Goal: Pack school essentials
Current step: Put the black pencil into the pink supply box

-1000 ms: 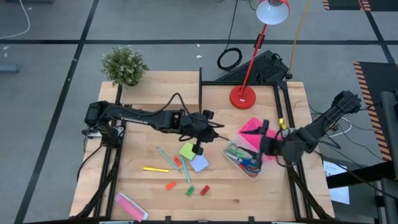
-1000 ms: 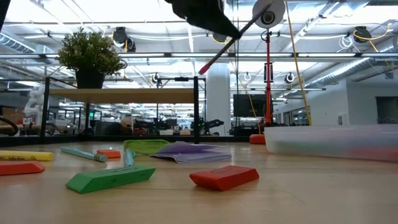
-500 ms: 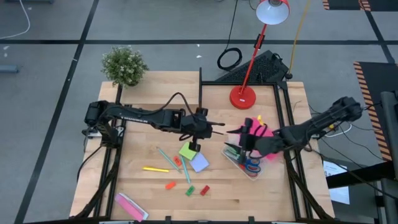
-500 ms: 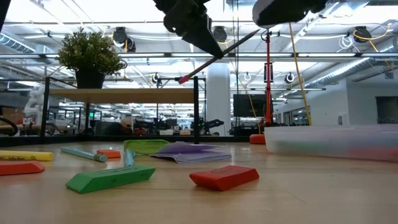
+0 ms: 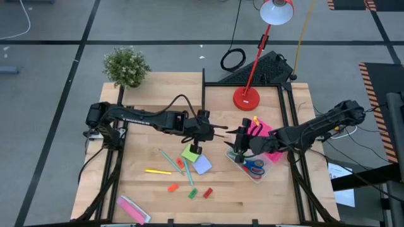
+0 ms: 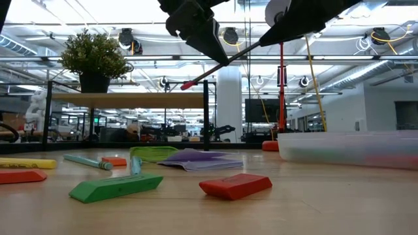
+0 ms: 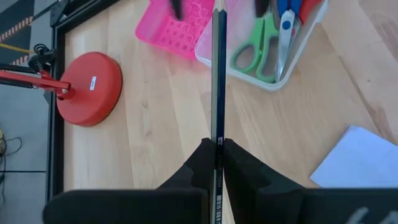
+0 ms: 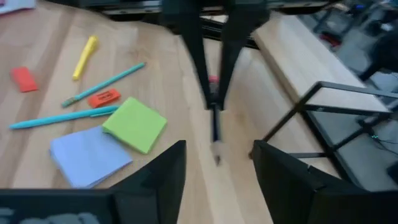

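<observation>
My left gripper (image 5: 211, 130) hangs above the table's middle, shut on a dark pencil (image 7: 217, 74) with a red end (image 6: 187, 85). The pencil's other end points toward the table's right. There my right gripper (image 8: 217, 171) stands open above the clear box (image 5: 251, 165), its fingers on either side of that end without touching it. Green (image 5: 191, 153) and pale-blue (image 5: 202, 165) sticky-note pads, teal pencils (image 5: 168, 158), a yellow pen (image 5: 158, 171) and small orange (image 5: 172, 187), green (image 5: 192, 193) and red (image 5: 207, 192) blocks lie flat on the table. Scissors (image 7: 255, 53) lie in the box. My left gripper pinches the pencil's shaft (image 7: 217, 142) between its two fingertips, about midway along, a little nearer the red end. The pencil runs on forward past the fingers rather than across them. It is lifted clear of the table and slants, its red end lower.
A pink perforated lid (image 5: 264, 133) lies beside the box, under my right arm. A red lamp base (image 5: 246, 98) stands at the far middle and a potted plant (image 5: 126, 66) at the far left. A pink-and-white packet (image 5: 132, 209) lies near the front left edge.
My right gripper has gone a little left and down, above the box, to the free end of the pencil. My left gripper has kept its hold; the pencil's red end has sunk a little.
</observation>
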Robot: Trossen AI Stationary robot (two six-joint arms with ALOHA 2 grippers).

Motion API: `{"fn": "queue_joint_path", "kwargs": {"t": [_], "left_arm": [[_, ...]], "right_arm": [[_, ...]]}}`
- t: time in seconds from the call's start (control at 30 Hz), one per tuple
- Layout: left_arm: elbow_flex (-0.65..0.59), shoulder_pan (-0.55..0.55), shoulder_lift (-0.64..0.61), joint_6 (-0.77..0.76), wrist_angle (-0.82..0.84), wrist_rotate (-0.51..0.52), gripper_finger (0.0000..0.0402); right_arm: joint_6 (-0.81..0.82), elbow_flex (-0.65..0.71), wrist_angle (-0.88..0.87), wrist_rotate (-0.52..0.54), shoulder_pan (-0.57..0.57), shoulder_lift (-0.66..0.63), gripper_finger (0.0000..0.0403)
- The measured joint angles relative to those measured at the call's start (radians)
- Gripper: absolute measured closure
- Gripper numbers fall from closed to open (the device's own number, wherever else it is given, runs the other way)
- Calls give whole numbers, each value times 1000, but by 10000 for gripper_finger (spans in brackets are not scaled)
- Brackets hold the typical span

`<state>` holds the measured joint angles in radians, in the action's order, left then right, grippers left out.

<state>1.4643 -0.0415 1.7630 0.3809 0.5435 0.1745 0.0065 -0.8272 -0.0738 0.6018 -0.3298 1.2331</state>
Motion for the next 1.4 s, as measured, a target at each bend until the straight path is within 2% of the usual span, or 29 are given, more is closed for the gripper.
{"fn": "queue_joint_path", "kwargs": {"t": [0.37, 0.5, 0.87, 1.2, 1.3, 1.4], "left_arm": [[0, 0, 0, 0, 2, -7, 376], [0, 2, 0, 1, -3, -18, 376], [0, 2, 0, 2, -4, -19, 376], [0, 1, 0, -5, 0, -21, 375], [-1, -7, -1, -17, -2, -21, 360], [-1, -20, -8, -28, -11, -18, 316]], "right_arm": [[-26, 0, 39, -53, 14, 26, 314], [-46, 0, 94, -54, 19, 43, 322], [-46, 0, 102, -56, 23, 43, 327], [-35, 0, 101, -52, 30, 42, 389], [-34, 0, 98, -55, 29, 36, 385], [-12, 0, 87, -61, 21, 25, 376]]}}
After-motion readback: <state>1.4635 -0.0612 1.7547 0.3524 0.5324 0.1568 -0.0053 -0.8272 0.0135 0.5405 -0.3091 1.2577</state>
